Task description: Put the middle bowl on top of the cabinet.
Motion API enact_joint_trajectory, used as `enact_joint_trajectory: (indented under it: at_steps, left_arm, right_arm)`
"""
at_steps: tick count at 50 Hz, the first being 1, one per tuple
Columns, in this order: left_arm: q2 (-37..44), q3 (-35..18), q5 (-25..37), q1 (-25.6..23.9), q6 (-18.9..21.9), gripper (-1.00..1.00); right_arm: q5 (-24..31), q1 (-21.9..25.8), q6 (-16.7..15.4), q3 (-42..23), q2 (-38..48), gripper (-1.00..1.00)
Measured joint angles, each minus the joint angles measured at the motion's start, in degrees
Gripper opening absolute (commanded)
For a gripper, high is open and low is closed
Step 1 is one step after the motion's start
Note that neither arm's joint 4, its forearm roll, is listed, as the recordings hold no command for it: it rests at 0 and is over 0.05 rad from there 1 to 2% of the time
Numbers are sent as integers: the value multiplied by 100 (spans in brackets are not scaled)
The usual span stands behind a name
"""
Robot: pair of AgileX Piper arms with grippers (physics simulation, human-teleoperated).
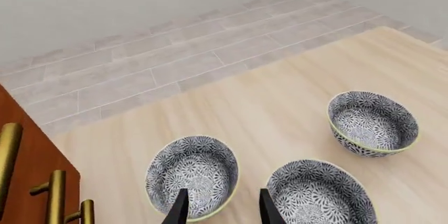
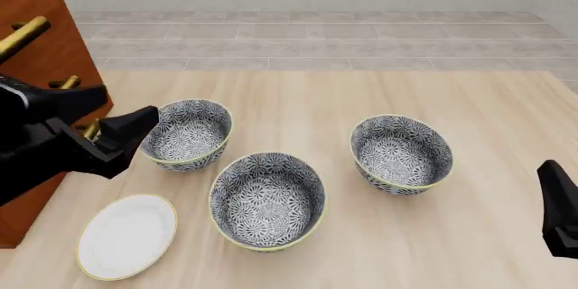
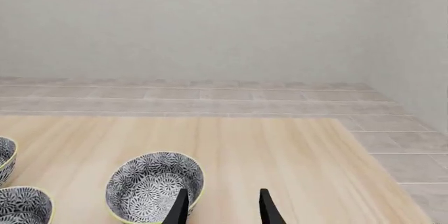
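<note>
Front view: middle bowl [image 2: 268, 199] sitting untouched on tabletop [image 2: 470, 235] between its twins; left hand [image 1: 220, 208] hovering part-open and empty, needing to be lining one finger inside the left bowl's rim before closing.

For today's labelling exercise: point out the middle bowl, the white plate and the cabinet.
middle bowl [image 2: 267, 201], front view, patterned inside.
white plate [image 2: 126, 235], front view, flat centre.
cabinet [image 2: 40, 11], front view, wooden front.
</note>
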Motion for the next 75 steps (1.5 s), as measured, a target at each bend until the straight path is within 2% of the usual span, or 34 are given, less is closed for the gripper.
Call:
enact_joint_trajectory:
  at_steps: [33, 75]
  left_arm:
    - [1460, -1358, 652, -887, -57, 100]
    - [2594, -2484, 965, -1424, -206, 100]
  right_arm:
    - [-73, -48, -44, -3, 95, 100]
    - [-182, -102, -48, 1, 209, 100]
